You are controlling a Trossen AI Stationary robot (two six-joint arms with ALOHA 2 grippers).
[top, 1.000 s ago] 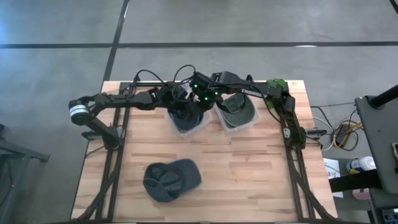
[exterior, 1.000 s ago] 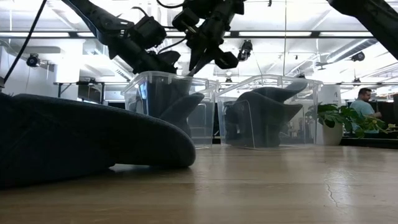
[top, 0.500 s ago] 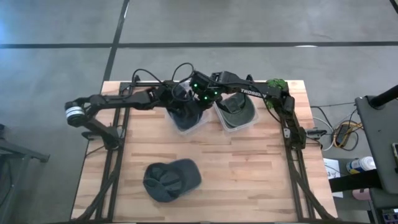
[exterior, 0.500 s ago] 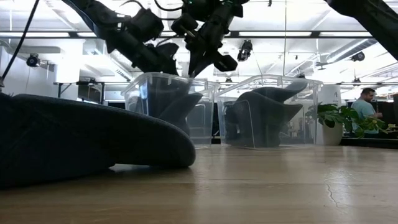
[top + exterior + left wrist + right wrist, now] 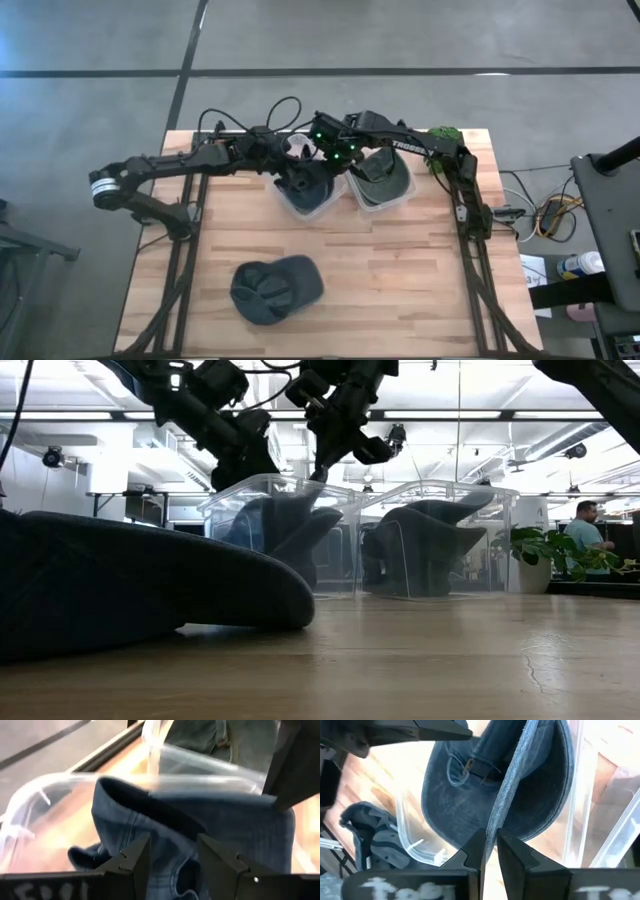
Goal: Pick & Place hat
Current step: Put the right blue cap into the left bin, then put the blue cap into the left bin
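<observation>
My right gripper (image 5: 491,851) pinches the blue hat's (image 5: 470,785) brim over the left bin (image 5: 318,208); my left gripper (image 5: 170,860) gapes beside it. Next, I'd release.

Bright even overhead light, glaring ceiling strips in low view, blurred near cap (image 5: 130,585), soft shadows

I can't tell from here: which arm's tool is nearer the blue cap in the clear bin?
Right. The right tool is shut on the blue cap, pinching its brim over the clear bin. The left tool hangs open just above the cap, not touching it.
</observation>
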